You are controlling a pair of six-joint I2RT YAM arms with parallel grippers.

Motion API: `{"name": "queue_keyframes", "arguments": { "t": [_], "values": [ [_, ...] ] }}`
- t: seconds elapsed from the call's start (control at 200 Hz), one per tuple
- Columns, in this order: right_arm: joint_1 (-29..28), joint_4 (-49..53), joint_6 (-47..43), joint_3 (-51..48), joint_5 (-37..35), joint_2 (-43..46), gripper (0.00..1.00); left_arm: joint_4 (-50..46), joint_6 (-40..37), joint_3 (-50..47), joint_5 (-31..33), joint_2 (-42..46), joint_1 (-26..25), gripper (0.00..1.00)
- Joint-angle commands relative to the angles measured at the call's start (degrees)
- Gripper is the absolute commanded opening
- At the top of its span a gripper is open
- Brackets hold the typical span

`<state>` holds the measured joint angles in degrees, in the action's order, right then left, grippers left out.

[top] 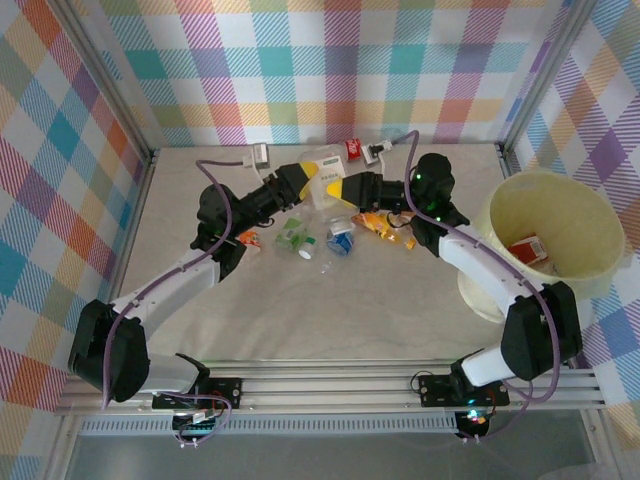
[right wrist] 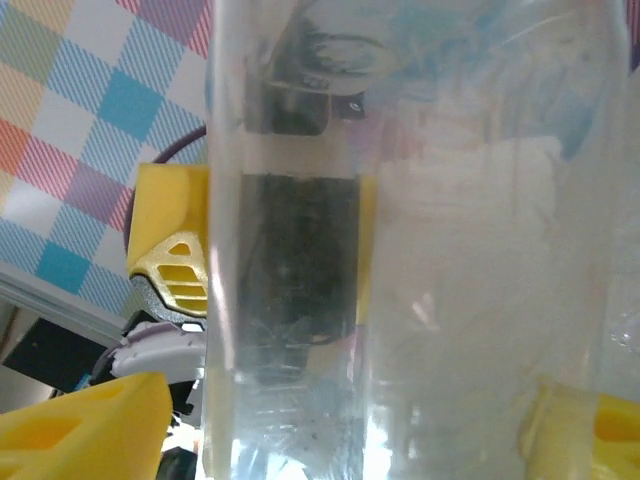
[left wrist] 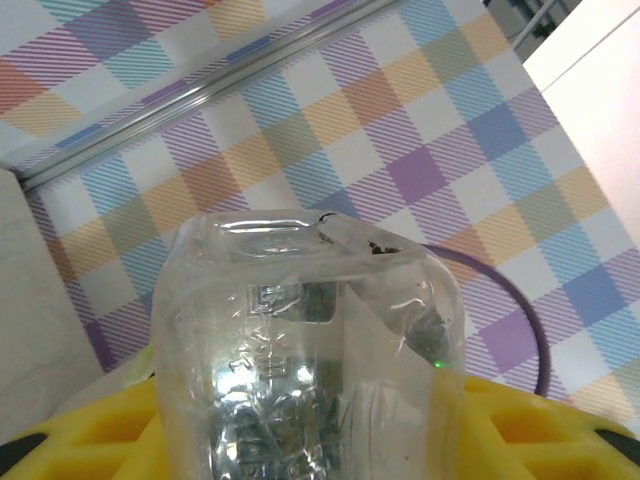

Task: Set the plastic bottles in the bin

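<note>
Left pincer (top: 310,187) clamps a clear bottle (top: 325,165) over the back of the table (top: 300,310), and the right pincer (top: 336,189) is closing on the same bottle from the opposite side. Loose bottles (top: 340,240) lie just below them. At far right stands the bin (top: 570,212) with a red-labelled bottle (top: 528,248) inside.

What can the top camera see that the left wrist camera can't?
Top view: the big round pale yellow plastic bin, a red-labelled bottle inside it, and a green-labelled bottle lying on the table. Left wrist view: the raised moulded marks on the base of the clear plastic bottle, close up. Both: that clear bottle between the left arm's yellow fingers, and the colourful checked wall.
</note>
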<state>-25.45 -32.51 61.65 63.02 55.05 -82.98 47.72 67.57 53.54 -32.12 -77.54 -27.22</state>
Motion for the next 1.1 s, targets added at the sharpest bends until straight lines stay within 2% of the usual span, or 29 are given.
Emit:
{"name": "queue_keyframes", "arguments": {
  "t": [0.0, 0.07, 0.21, 0.35, 0.455, 0.59, 0.71, 0.84, 0.97, 1.1],
  "values": [
    [-0.1, -11.3, 7.2, 1.7, 2.0, -1.4, 0.72, 5.5, 4.2, 2.1, -1.1, -1.9, 0.2, 0.51],
    [0.0, -13.3, 9.0, 1.9, 2.2, -2.1, 0.66, 6.0, 4.9, 2.3, -1.0, -2.8, 0.3, 0.51],
    [0.0, -9.7, 8.0, 2.2, 1.4, -2.0, 0.53, 5.3, 4.9, 2.5, -0.9, -3.8, 0.2, 0.51],
    [0.1, -2.6, 3.5, 1.9, 0.3, -0.4, 0.44, -2.5, 1.0, 3.4, 0.0, -3.5, 0.1, 0.56],
    [0.1, 6.0, -2.3, 2.6, -0.7, 1.2, 0.41, -7.7, -1.7, 4.7, 0.4, -3.7, -0.5, 0.64],
    [0.8, 16.9, -9.6, 3.3, -4.0, 3.8, 0.39, -10.5, -4.0, 5.1, 0.6, -3.0, -0.6, 0.84],
    [1.3, 27.6, -17.2, 4.7, -9.4, 6.4, 0.36, -15.4, -8.0, 5.7, 1.6, -1.2, -0.7, 1.00],
    [1.7, 38.0, -25.0, 6.5, -15.8, 9.6, 0.35, -22.5, -12.0, 6.7, 3.7, 0.5, -0.8, 1.00],
    [1.8, 51.1, -35.0, 9.6, -27.3, 13.7, 0.35, -30.4, -15.9, 7.6, 7.8, 2.3, -1.5, 1.00],
    [1.9, 58.6, -41.6, 11.3, -37.7, 17.8, 0.35, -34.6, -19.0, 9.0, 10.0, 2.8, -3.4, 1.00]
  ]
}}
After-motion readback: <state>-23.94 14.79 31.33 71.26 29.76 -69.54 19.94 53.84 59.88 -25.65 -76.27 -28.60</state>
